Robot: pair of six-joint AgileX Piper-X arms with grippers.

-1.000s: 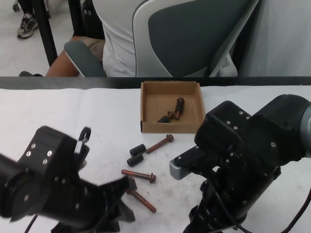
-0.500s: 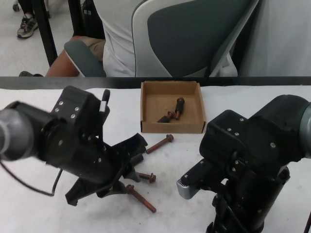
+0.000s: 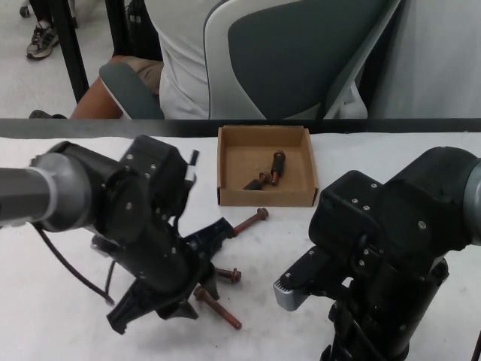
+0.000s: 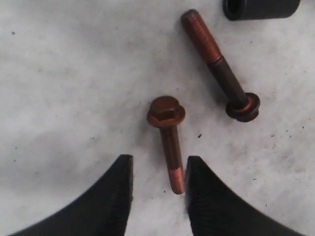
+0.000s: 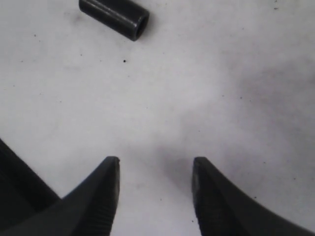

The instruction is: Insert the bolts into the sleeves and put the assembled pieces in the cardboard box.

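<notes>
Since the left gripper (image 4: 156,196) is hanging spread open and empty low over the bench, that's where I'd watch for trouble first. The coppery bolt (image 4: 167,137) lies flat between its tips but off-centre, with the threaded end almost against one finger (image 4: 206,196). If the jaws close like that, I reckon they'll shove or roll it sideways instead of pinching it. Or they'll nip just the tip, so it swings and drops. A second bolt (image 4: 221,69) lies close by at an angle, with a black sleeve (image 4: 261,7) near its threaded end, and a sloppy descent could knock either of them away. A crooked grab would also mean the bolt won't line up with a sleeve's bore later.

Moving across, a third bolt (image 3: 250,222) sits just in front of the cardboard box (image 3: 263,197), which is at the far middle of the bench with two assembled pieces (image 3: 277,165) inside. That box looks light, so an arm brushing it could slide it.

Over on the right, the right gripper (image 5: 155,191) is also spread wide with nothing in it, above bare bench. A lone sleeve (image 5: 115,17) lies on its side well clear of its tips. It's round, so a one-sided touch would probably send it rolling. Both arms are over separate patches with a clear gap, so a bump between them looks unlikely right now.
</notes>
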